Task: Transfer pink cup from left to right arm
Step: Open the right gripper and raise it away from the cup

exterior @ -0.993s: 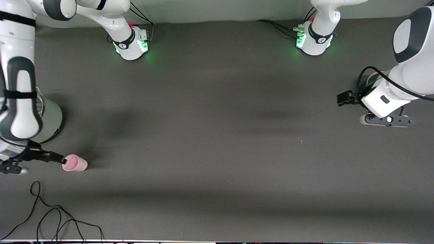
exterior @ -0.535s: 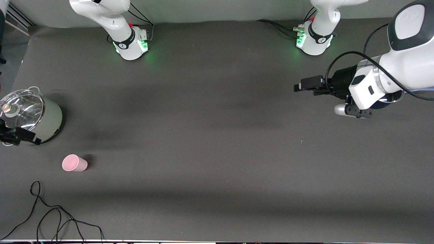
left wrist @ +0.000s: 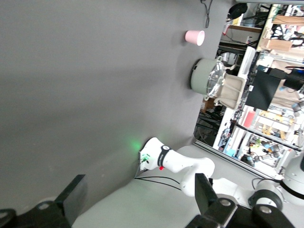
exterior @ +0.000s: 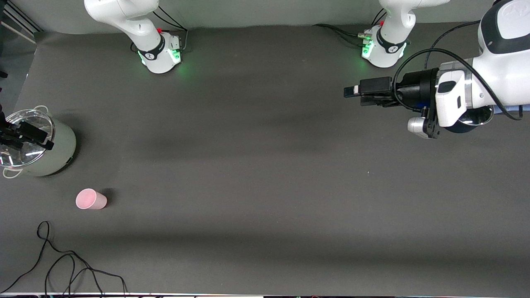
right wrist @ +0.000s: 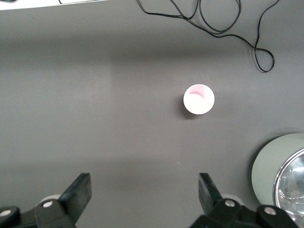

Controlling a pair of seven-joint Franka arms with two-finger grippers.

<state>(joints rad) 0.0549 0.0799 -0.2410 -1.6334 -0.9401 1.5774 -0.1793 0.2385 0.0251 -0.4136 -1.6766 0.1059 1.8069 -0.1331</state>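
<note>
Currently we note small pale pink tapered cup (exterior: 91, 199) upright near right arm's end; right gripper (exterior: 25, 135) high over bare table beside grey-green pot (exterior: 58, 151), fingers apart; left gripper (exterior: 352, 92) well apart, fingers apart.

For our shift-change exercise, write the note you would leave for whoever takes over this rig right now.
Left gripper: open, holding nothing, over bare table toward the left arm's end.
Right gripper: open, holding nothing, high over bare table beside the grey-green pot with the glass lid.
Pink cup: upright on the table at the right arm's end, nearer the front camera than the pot, touched by neither gripper.
Done: the cup stands at the right arm's end, released.
Left: nothing obvious; check the cup is where you want it.
</note>
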